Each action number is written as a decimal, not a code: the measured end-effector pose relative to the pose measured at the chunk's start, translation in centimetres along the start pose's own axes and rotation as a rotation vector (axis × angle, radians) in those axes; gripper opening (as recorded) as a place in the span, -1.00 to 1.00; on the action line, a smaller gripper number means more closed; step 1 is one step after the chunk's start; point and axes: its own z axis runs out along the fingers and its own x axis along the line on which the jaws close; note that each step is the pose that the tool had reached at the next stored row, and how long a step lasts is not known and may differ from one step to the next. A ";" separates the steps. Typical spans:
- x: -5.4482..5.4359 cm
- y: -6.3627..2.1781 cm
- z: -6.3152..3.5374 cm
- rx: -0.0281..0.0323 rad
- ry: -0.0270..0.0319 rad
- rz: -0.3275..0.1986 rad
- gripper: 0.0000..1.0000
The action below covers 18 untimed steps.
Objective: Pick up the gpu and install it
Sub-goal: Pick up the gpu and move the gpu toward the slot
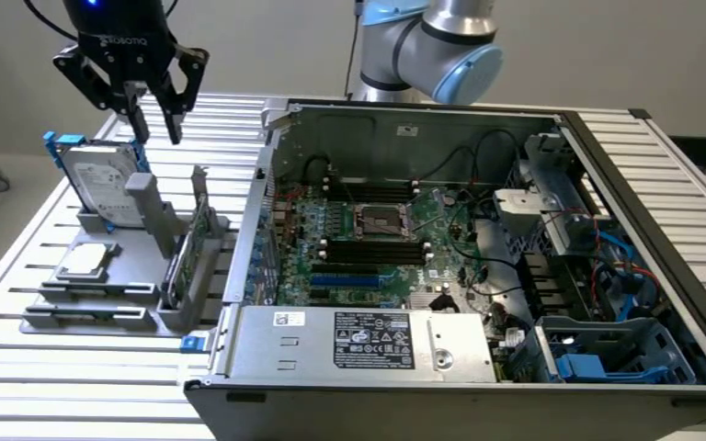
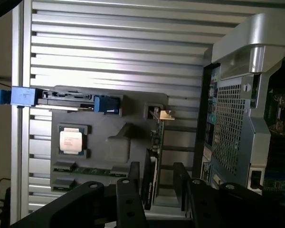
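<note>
Grey plastic holder [image 1: 132,268] on the slatted metal table [image 1: 34,367] carries the gpu [image 1: 191,253]. It stands on edge in a slot, green board and silver end bracket upright, well below the fingers [image 1: 141,124] and untouched. The gripper [image 1: 157,136] hangs with its fingers spread apart, gripping nothing. Off to the left of them stands a silver hard drive [image 1: 96,179] in a blue frame, and a square processor chip [image 1: 87,260] lies flat lower in the holder. Past the gpu, farther from the fingers, sits the open computer case [image 1: 427,124].
</note>
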 end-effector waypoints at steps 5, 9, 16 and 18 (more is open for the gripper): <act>0.6 -0.35 0.93 -0.0002 -0.0001 0.008 -0.16; 0.9 -1.93 1.67 -0.0001 -0.0001 0.009 -0.16; 1.1 -4.88 2.95 -0.0001 0.0000 0.009 -0.16; 0.8 -5.28 3.31 -0.0002 0.0000 0.009 -0.16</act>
